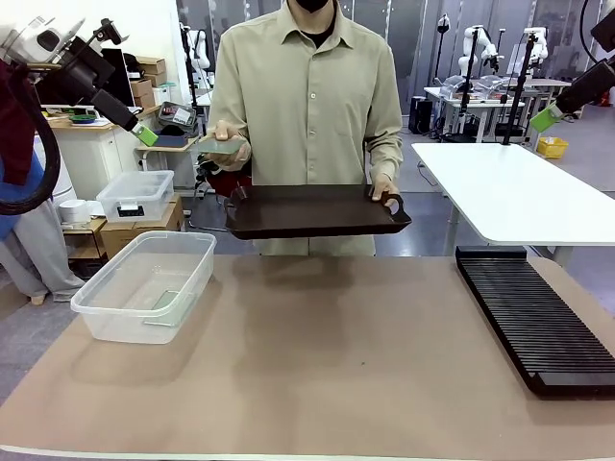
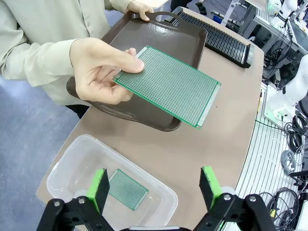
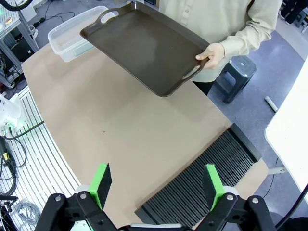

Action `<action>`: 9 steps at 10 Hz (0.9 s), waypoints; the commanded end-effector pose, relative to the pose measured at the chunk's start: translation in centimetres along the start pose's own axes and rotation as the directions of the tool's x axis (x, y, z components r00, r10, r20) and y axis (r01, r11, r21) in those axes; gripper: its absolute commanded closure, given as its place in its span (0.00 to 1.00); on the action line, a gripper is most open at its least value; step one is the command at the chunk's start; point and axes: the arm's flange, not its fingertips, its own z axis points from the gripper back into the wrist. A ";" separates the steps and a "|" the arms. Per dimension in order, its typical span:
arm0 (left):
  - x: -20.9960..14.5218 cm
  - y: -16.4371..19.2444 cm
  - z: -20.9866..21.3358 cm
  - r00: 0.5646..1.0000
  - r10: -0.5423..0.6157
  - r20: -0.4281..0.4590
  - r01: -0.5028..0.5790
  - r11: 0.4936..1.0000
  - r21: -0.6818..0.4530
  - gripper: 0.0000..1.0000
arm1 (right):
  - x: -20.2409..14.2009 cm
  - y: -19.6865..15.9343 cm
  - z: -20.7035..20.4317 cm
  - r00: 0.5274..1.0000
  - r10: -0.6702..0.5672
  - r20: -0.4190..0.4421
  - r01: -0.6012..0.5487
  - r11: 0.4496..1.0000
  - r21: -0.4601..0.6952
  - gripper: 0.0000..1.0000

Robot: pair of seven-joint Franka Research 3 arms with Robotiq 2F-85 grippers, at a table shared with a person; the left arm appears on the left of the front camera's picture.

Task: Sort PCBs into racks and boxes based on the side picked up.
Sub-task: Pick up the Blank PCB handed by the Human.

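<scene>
Held PCB [image 2: 168,84]: green, fine dot grid, pale edge strip. Tray [image 1: 317,209]: dark brown. Rack [image 1: 538,317]: black, parallel slots. Tub [image 1: 120,322]: clear. Bench [image 1: 327,365]: tan.

I see held PCB [image 2: 168,84]: green board, fine dotted grid, slight sheen. Tub [image 1: 125,327]: clear smooth plastic, translucent. Tray [image 1: 317,223]: dark brown plastic, semi-gloss. Rack [image 1: 533,312]: black, matt, ribbed. Counter [image 1: 336,375]: matt tan, smooth.

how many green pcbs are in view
2. One PCB is held in the person's hand near the brown tray; the other PCB lies flat inside the clear tub. None look hidden.
</scene>
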 end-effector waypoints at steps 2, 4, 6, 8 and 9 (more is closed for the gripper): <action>0.2 0.3 0.0 1.000 -0.002 0.000 0.002 1.000 0.002 0.00 | -0.1 0.2 0.0 1.000 0.007 -0.005 -0.007 1.000 0.002 0.00; 0.0 0.0 0.0 1.000 0.000 0.000 0.000 1.000 0.000 0.00 | -0.1 0.2 0.0 1.000 0.007 -0.005 -0.007 1.000 0.002 0.00; 0.3 0.7 -0.5 0.977 0.209 0.040 -0.205 0.975 -0.089 0.00 | -0.1 0.2 0.0 1.000 0.007 -0.005 -0.007 1.000 0.002 0.00; 0.2 2.5 -1.3 0.901 0.433 0.022 -0.422 0.889 -0.180 0.00 | -0.1 0.2 0.0 1.000 0.007 -0.005 -0.007 1.000 0.002 0.00; 0.2 3.1 -1.9 0.865 0.501 0.029 -0.481 0.845 -0.232 0.00 | -0.1 0.2 0.0 1.000 0.007 -0.005 -0.007 1.000 0.002 0.00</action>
